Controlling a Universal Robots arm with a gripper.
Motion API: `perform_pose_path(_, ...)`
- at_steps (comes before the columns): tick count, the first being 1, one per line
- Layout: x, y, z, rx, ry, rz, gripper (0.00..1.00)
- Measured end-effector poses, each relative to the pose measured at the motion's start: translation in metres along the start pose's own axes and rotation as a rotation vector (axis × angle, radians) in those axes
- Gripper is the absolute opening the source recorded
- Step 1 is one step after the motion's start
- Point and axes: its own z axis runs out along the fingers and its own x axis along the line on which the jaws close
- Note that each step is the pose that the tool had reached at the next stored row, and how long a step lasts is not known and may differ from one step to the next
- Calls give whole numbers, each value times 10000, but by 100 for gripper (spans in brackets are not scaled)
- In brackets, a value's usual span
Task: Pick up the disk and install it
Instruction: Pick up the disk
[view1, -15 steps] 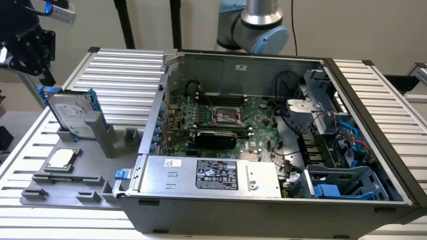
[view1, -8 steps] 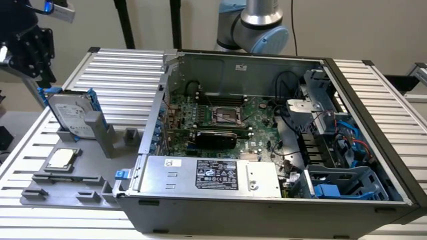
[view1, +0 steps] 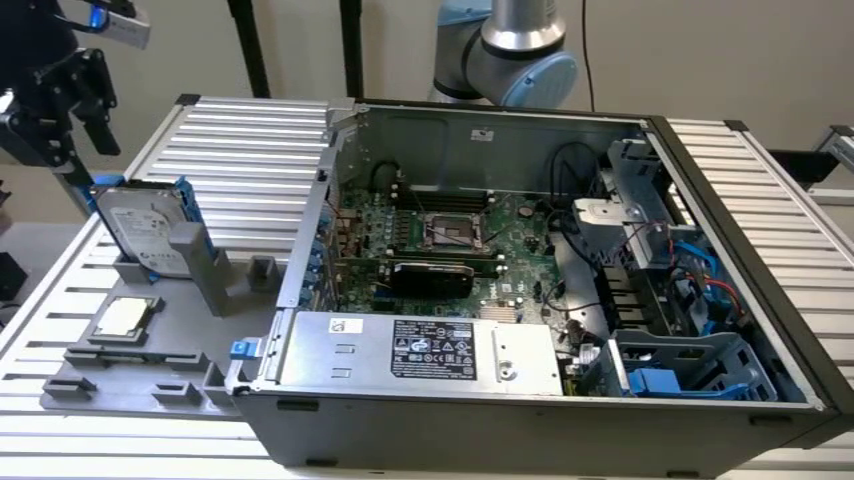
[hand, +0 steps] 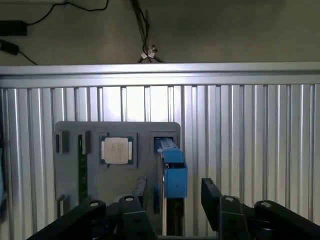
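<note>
Exterior view: tool (view1: 83, 150) open above the upright disk (view1: 147, 228).

Disk (view1: 144, 226): smooth metal face, paper-like label; rails (hand: 175, 172) blue plastic, slightly glossy. Beside it I see a holder tray (view1: 238, 300) of matt grey plastic. Ribbed metal table (view1: 247, 150), shiny. Case (view1: 561, 432): smooth metal.

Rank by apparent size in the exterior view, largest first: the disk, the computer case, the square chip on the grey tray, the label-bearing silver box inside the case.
1. Computer case
2. Silver box
3. Disk
4. Square chip
</note>
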Motion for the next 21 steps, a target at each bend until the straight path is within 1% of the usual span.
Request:
perform_pose_path(9,-3,-4,163,9,-13,0,100)
perform_pose_path(21,-7,-10,380,35,-14,-1,100)
